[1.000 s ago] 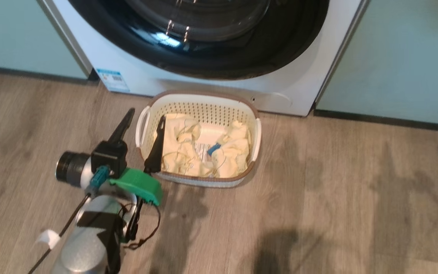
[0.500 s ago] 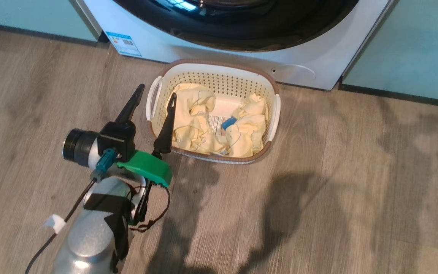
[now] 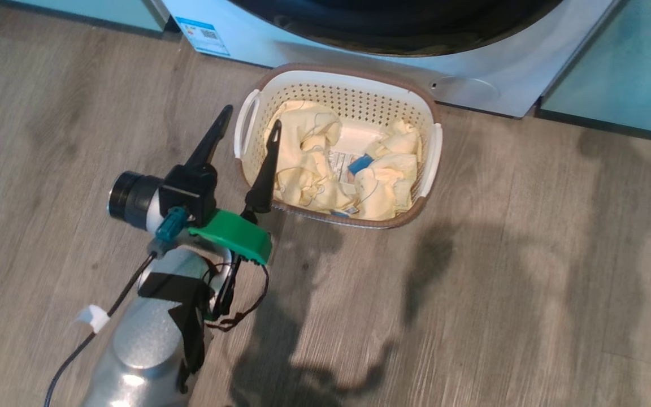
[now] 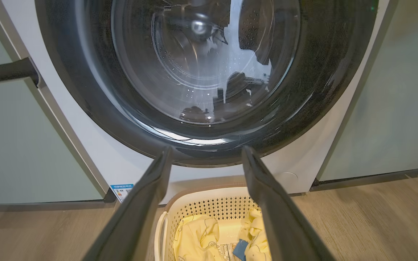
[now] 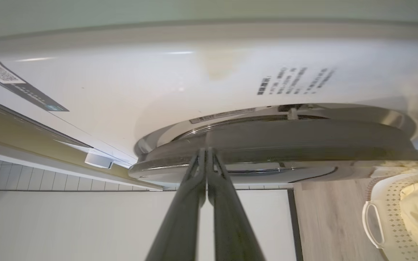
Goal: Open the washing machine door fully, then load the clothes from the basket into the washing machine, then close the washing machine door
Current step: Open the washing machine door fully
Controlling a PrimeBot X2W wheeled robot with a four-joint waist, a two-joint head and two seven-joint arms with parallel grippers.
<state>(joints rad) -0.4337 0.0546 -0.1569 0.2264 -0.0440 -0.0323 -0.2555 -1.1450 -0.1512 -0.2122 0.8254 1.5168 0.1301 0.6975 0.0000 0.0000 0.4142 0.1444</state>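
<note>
The cream basket [image 3: 354, 76] stands on the floor right in front of the white washing machine [image 3: 314, 56]. Pale yellow clothes [image 3: 303, 147] lie crumpled in it. My left gripper [image 3: 251, 117] is open and empty above the basket's left handle. Its wrist view looks at the washing machine door [image 4: 85, 108], whose black rim and glass stand slightly off the washer's front. My right gripper [image 5: 205, 152] is shut, empty, with its tips at the door's edge [image 5: 303, 141], seen side-on. The basket [image 5: 383, 203] shows at that view's lower right.
Pale green cabinet doors [image 4: 13, 145] flank the washer on both sides, with one at the head view's upper right [image 3: 630, 68]. A blue sticker [image 3: 209, 34] marks the washer's lower left corner. Wood floor [image 3: 529, 282] spreads around the basket.
The head camera has shifted, so the basket and washer sit higher and further right in the picture. The left gripper keeps its place beside the basket, still open.
</note>
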